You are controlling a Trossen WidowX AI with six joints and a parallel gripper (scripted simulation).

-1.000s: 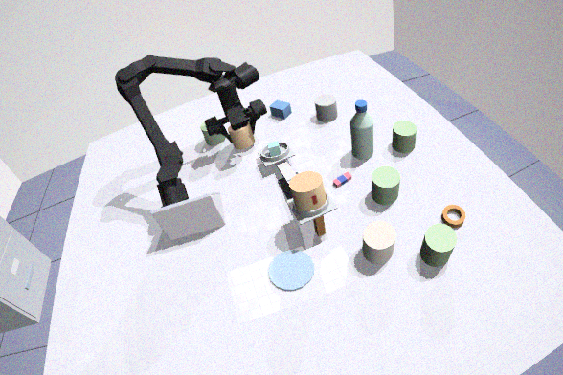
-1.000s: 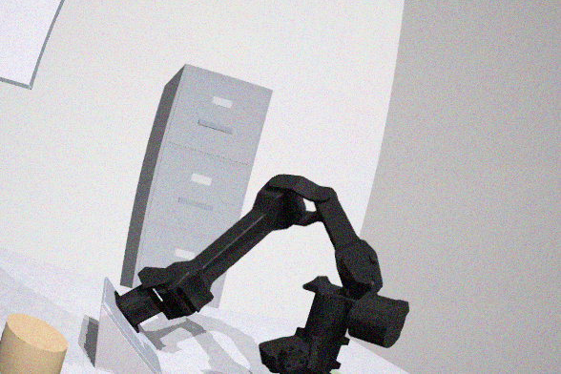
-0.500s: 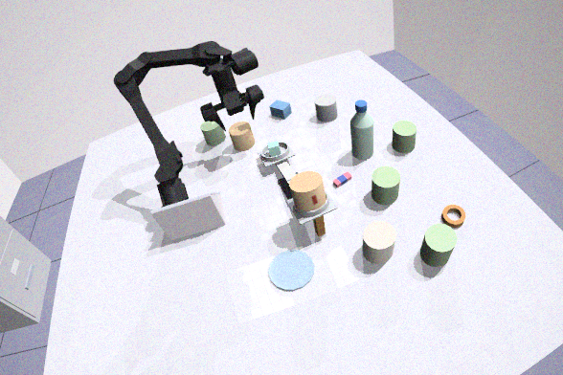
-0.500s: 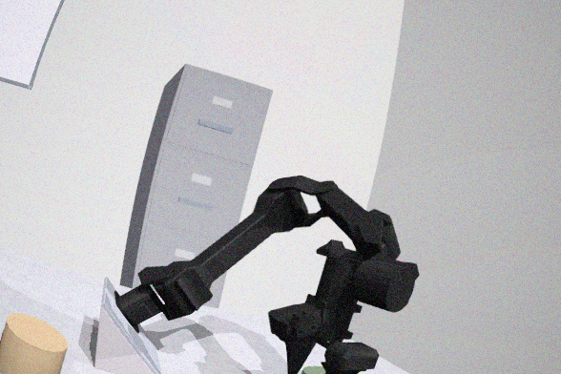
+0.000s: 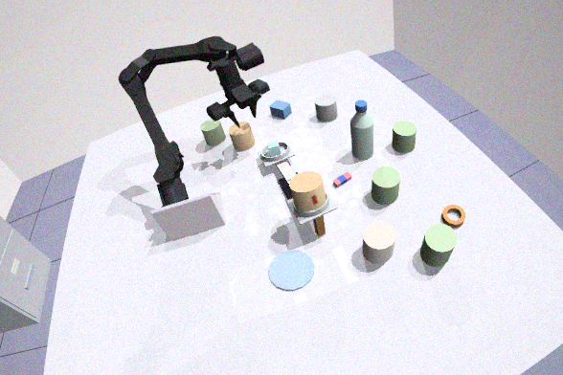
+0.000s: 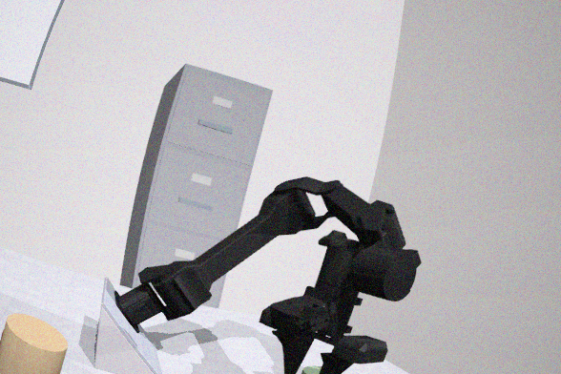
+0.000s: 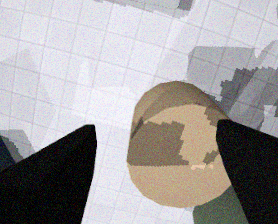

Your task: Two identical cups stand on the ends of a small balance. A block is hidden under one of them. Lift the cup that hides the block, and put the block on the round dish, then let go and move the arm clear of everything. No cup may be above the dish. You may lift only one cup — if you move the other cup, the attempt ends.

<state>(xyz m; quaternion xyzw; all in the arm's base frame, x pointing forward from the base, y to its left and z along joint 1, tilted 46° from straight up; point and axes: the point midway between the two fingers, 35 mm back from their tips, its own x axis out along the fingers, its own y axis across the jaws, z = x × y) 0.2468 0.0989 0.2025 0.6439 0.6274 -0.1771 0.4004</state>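
Note:
My gripper [image 5: 246, 121] [image 7: 156, 132] is open and empty, just above a tan cup [image 5: 242, 139] [image 7: 175, 185] that stands on the table behind the balance. In the wrist view this cup sits off-centre, towards the right finger. A small mint-green block [image 5: 273, 147] lies uncovered on the far pan of the balance. The other tan cup [image 5: 307, 193] [image 6: 33, 348], with a red mark, stands on the near pan. The light blue round dish [image 5: 291, 270] lies in front of the balance with nothing on it.
A green cup [image 5: 213, 133] stands close beside the tan one near my gripper. A blue box [image 5: 281, 109], a grey cup [image 5: 326, 109] and a tall bottle [image 5: 362, 136] stand farther right. Several more cups, a red-blue bar [image 5: 342, 179] and an orange ring [image 5: 445, 221] are on the right side.

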